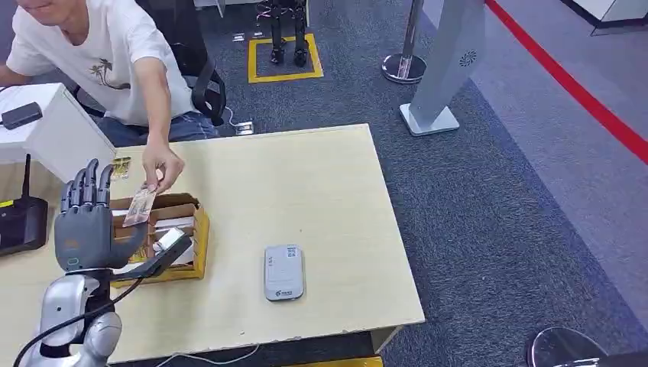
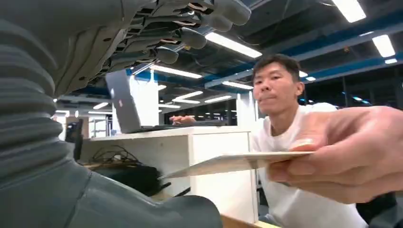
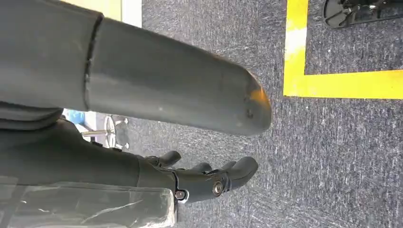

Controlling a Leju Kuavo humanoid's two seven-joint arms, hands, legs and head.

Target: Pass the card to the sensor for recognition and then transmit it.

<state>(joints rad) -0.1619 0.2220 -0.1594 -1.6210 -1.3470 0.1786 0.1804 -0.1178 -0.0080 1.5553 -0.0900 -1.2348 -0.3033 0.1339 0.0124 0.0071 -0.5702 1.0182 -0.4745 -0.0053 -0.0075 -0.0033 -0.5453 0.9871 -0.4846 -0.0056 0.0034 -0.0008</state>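
Note:
My left hand (image 1: 84, 222) is raised over the table's left side, fingers spread upward and nothing in it. A person's hand (image 1: 162, 167) holds a card (image 1: 140, 206) right beside my fingers, above a small brown box (image 1: 197, 237) of cards. In the left wrist view the card (image 2: 237, 164) lies flat between my fingers (image 2: 180, 28) and thumb (image 2: 142, 209), untouched by them and pinched by the person's hand (image 2: 342, 152). The grey-white sensor (image 1: 283, 271) lies flat on the wooden table (image 1: 306, 183), to the right of the box. My right hand (image 3: 209, 178) hangs over the carpet, holding nothing.
The person sits behind the table's far left corner in an office chair (image 1: 202, 76). A white box (image 1: 53, 130) and a black device (image 1: 19, 222) stand at the left edge. A stanchion (image 1: 405, 65) and a white panel (image 1: 447, 69) stand on the carpet beyond.

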